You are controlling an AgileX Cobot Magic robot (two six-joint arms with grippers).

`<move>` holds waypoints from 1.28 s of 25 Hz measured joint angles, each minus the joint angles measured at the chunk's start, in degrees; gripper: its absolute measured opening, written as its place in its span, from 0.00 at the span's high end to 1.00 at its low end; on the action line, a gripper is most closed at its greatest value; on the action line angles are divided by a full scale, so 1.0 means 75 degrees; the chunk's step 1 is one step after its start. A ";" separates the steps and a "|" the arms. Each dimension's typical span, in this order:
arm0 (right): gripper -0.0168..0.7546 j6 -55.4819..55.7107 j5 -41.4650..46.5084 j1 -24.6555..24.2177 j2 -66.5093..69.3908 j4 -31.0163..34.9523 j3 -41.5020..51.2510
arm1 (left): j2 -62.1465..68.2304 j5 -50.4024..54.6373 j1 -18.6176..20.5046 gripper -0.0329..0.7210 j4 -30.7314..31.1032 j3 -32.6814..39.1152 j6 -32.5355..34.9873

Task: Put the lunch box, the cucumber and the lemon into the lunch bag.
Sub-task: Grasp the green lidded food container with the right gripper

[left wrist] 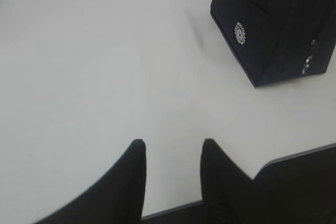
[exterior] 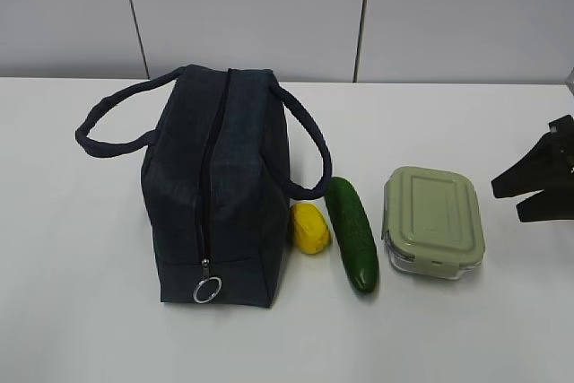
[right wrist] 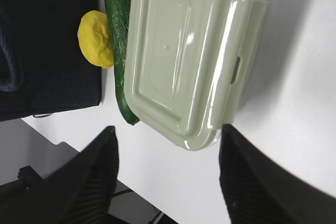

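Observation:
The dark navy lunch bag [exterior: 215, 187] stands on the white table with its black top zipper closed and the silver ring pull [exterior: 207, 290] at the near end. Right of it lie the yellow lemon [exterior: 310, 228], the dark green cucumber [exterior: 352, 232] and the sage-lidded lunch box [exterior: 434, 220]. My right gripper [exterior: 522, 193] hovers open just right of the lunch box; in the right wrist view its gripper [right wrist: 169, 132] sits short of the lunch box [right wrist: 184, 51], cucumber [right wrist: 119, 30] and lemon [right wrist: 96, 38]. The left gripper [left wrist: 173, 144] is open over bare table, with the lunch bag [left wrist: 278, 30] far ahead to the right.
The table's front edge [left wrist: 226, 195] runs close under the left fingers. A grey panelled wall [exterior: 359, 15] rises behind the table. The bag's two loop handles [exterior: 112, 123] splay out to either side.

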 joint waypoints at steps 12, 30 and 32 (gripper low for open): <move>0.12 -0.0536 -0.0423 0.0000 0.0339 0.0424 0.0000 | 0.0000 0.0000 0.0000 0.64 0.0000 0.0000 -0.0205; 0.15 -0.1866 -0.0245 0.0000 0.1532 0.1455 0.0000 | 0.0000 0.0000 0.0000 0.64 0.0000 0.0000 -0.0251; 0.16 -0.1977 -0.0231 0.0000 0.1696 0.1506 0.0000 | 0.0000 0.0000 0.0000 0.64 0.0000 0.0000 -0.0251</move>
